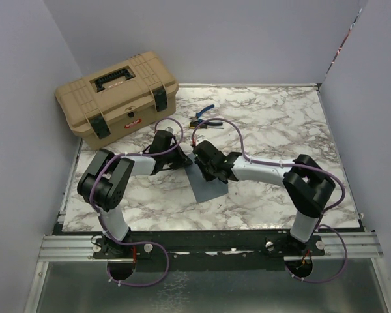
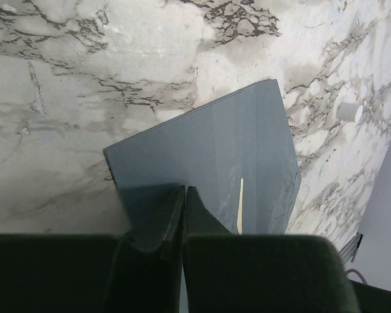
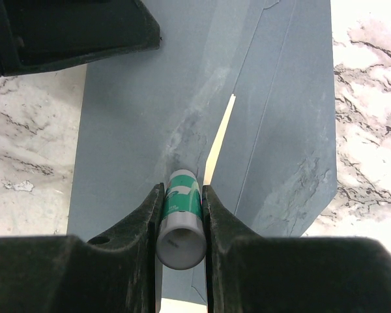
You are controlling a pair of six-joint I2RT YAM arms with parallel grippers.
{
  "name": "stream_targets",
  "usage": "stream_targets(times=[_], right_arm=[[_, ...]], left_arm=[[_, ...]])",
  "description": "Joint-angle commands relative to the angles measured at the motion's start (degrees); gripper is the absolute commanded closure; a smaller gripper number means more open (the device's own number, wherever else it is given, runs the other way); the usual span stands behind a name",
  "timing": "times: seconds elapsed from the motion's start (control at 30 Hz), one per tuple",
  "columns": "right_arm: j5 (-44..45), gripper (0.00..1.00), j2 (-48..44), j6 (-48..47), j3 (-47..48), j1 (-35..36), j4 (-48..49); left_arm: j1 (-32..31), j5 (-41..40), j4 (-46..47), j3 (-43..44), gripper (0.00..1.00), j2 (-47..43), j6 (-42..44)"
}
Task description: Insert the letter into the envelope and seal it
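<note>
A marble-patterned table fills most of the overhead view. A tan toolbox with black latches stands at its upper left.

The envelope, slate blue-grey, lies flat near the middle of the frame, between the two arms and partly under their wrists. In the left wrist view the envelope spreads from the centre toward the right. In the right wrist view it covers the middle of the picture.

The left gripper sits at lower centre of its own view. Its jaws are clenched together with nothing between them, right over the envelope's far left end. Whether the tips touch the paper cannot be told.

The right gripper is clamped on a glue stick, white with a green band, whose far end points down at the envelope.

Blue-handled pliers lie above centre, beside the toolbox.

A small white cylinder stands on the marble at the right.

The letter is inside the envelope. Only a thin cream sliver of it shows through a slit in the envelope, just beside the glue stick's tip. The same sliver shows in the left wrist view.
</note>
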Motion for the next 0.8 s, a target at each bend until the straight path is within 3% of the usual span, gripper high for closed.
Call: stream_targets(times=[0.0, 0.5, 0.77], right_arm=[[3.30, 1.00, 2.05, -0.49, -1.40, 0.37, -0.28], [10.24, 1.00, 6.77, -3.45, 1.77, 0.44, 9.99], [5.07, 1.00, 4.07, -0.84, -0.11, 0.37, 3.94]], left_arm=[[-0.25, -3.91, -6.77, -1.71, 0.98, 2.88, 1.00], [-0.26, -3.43, -6.87, -1.95, 1.00, 4.07, 0.79], [-0.26, -3.81, -8.31, -1.57, 1.00, 4.98, -2.92]])
